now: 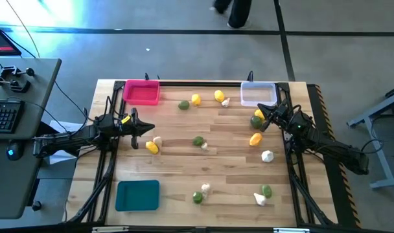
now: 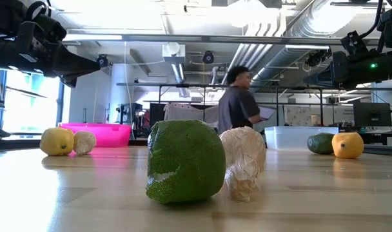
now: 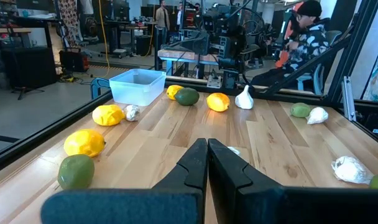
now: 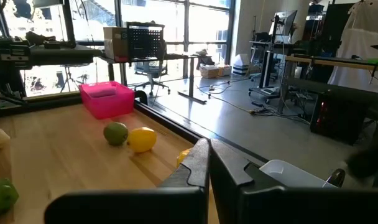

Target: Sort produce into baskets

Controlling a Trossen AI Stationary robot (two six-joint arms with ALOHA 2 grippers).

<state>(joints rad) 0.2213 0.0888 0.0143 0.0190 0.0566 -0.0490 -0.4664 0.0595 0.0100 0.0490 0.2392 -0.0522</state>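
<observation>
Lemons, limes and garlic bulbs lie scattered on the wooden table (image 1: 229, 168). The pink basket (image 1: 142, 92) stands at the far left, the clear basket (image 1: 258, 94) at the far right and the teal basket (image 1: 137, 195) at the near left. My left gripper (image 1: 148, 128) is shut and empty, above the table beside a lemon (image 1: 151, 147) and a garlic bulb (image 1: 157, 140). My right gripper (image 1: 260, 116) is shut and empty, near a lime (image 1: 256, 120) and a lemon (image 1: 258, 114) in front of the clear basket. Both pairs of fingers show closed together in the wrist views (image 3: 207, 149) (image 4: 209, 152).
A lime (image 2: 185, 161) and a garlic bulb (image 2: 244, 161) lie close to the low camera. More pieces lie near the table's front edge (image 1: 266, 191) and along the far side (image 1: 196, 99). A person (image 2: 238, 103) walks behind the table. A desk with a keyboard (image 1: 2, 116) stands to the left.
</observation>
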